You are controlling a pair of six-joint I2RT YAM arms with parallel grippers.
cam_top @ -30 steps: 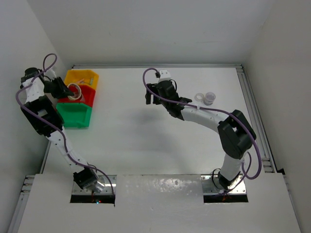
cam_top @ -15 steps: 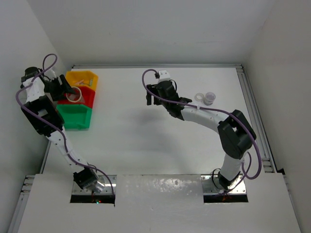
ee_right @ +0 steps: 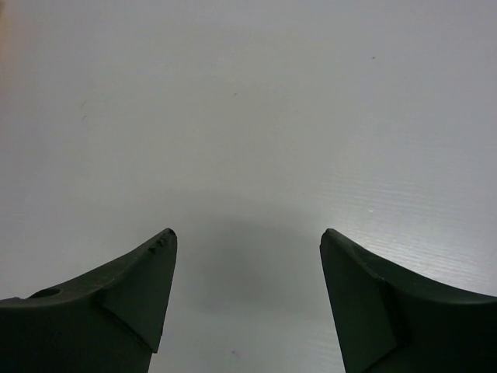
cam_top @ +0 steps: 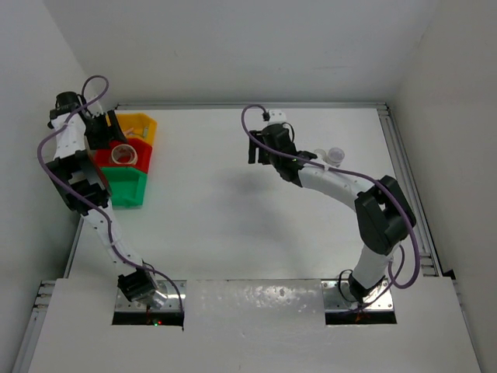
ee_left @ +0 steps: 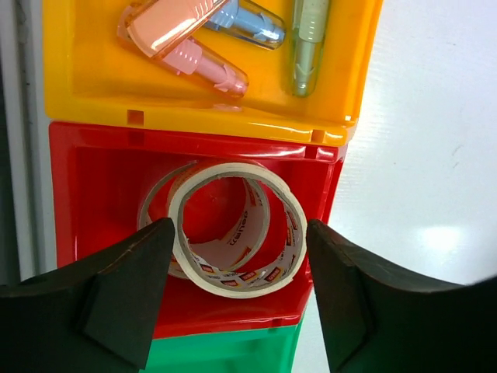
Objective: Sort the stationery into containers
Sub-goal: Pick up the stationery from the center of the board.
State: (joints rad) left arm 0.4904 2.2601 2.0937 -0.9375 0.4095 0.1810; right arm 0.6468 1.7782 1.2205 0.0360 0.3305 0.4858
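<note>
My left gripper [ee_left: 237, 233] hangs open above the red bin [ee_left: 85, 179], holding nothing. Below it, two whitish tape rings [ee_left: 233, 281] lie overlapping in that bin. The yellow bin [ee_left: 93, 93] behind holds orange [ee_left: 167, 22], pink [ee_left: 203, 68], blue [ee_left: 248, 25] and green [ee_left: 307, 47] capsule pieces. The green bin [ee_left: 225, 353] sits nearest. From above, the left gripper [cam_top: 105, 132] is at the bins' left side, by the tape rings [cam_top: 122, 155]. My right gripper [cam_top: 260, 155] is open over bare table [ee_right: 248, 116]. A clear tape ring [cam_top: 335, 155] lies right of the right arm, partly hidden.
The three bins [cam_top: 124, 190] stand joined in a row at the table's left edge, close to the left wall. A metal rail [cam_top: 400, 171] runs along the right side. The right arm's forearm [cam_top: 334, 183] stretches across the right half of the table.
The left gripper opened and let a tape ring drop into the red bin, then drew back toward the wall. The right gripper shifted slightly right.
</note>
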